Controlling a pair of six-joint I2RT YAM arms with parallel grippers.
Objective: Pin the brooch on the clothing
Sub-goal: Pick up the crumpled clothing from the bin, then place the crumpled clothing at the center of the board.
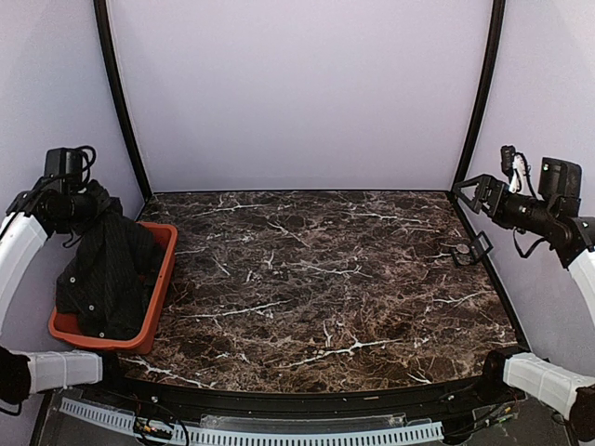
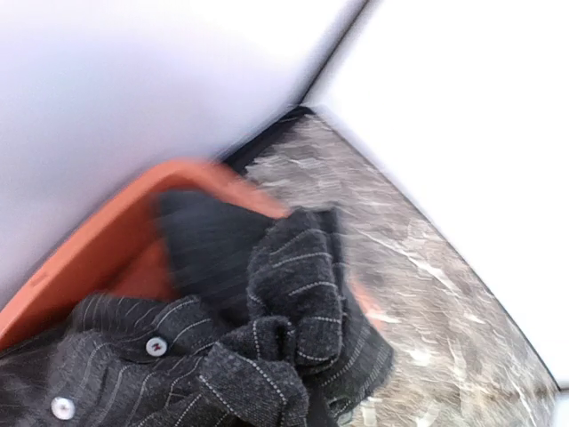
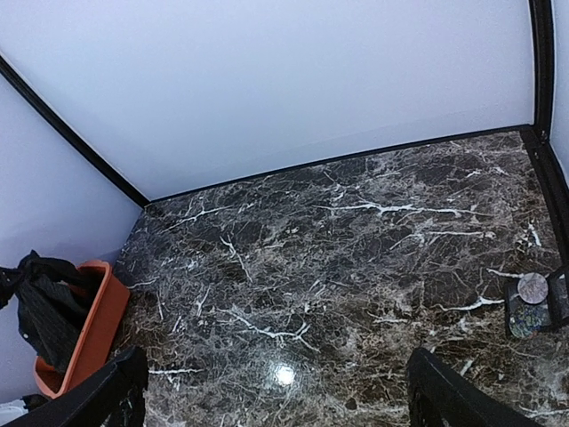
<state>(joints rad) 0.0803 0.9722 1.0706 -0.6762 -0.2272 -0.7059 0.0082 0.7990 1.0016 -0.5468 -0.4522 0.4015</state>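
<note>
One shirt (image 1: 107,269) pinched by left fingers (image 1: 91,203) (right fingers (image 3: 444,391) spread), one bin (image 1: 158,295).

Nothing legible anywhere: no text, label, brand, number or sign to be read on the shirt (image 2: 293,285), the bin (image 1: 160,279) or the table (image 1: 325,279).
</note>
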